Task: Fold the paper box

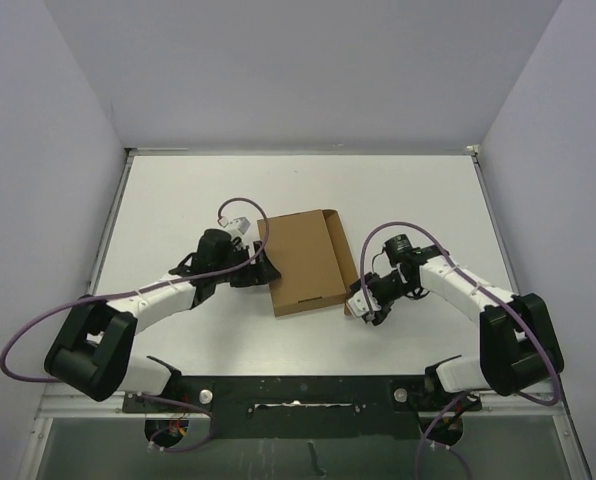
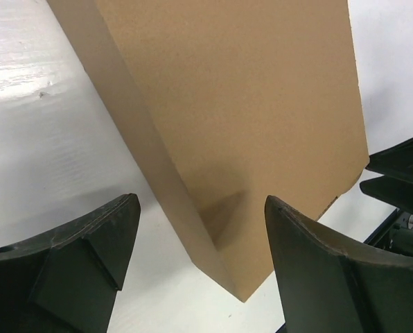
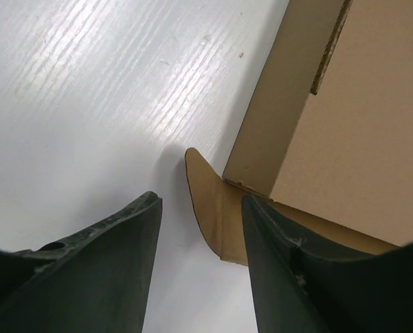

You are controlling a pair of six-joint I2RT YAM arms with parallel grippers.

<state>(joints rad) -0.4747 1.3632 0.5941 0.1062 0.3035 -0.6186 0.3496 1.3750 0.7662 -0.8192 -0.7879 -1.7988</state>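
1. The paper box (image 1: 303, 262) lies near the middle of the table (image 1: 178, 210) as a shallow brown carton with its plain top face up and its long sides running away from the arms, slightly slanted.
2. A low wall stands up along its right edge. At the near right corner a small rounded tab (image 3: 213, 215) sticks out flat on the table.
3. The left gripper (image 1: 256, 264) sits at the left long side of the box. In the left wrist view its fingers (image 2: 75, 263) are spread wide, with a corner of the box pointing into the gap and daylight on both sides, so nothing is held.
4. The right gripper (image 1: 364, 306) is low at the near right corner. Its fingers (image 3: 95, 277) stand moderately apart around the tab; one finger is clear of it, and whether the other touches the tab I cannot tell.
5. The walls around the table are white.
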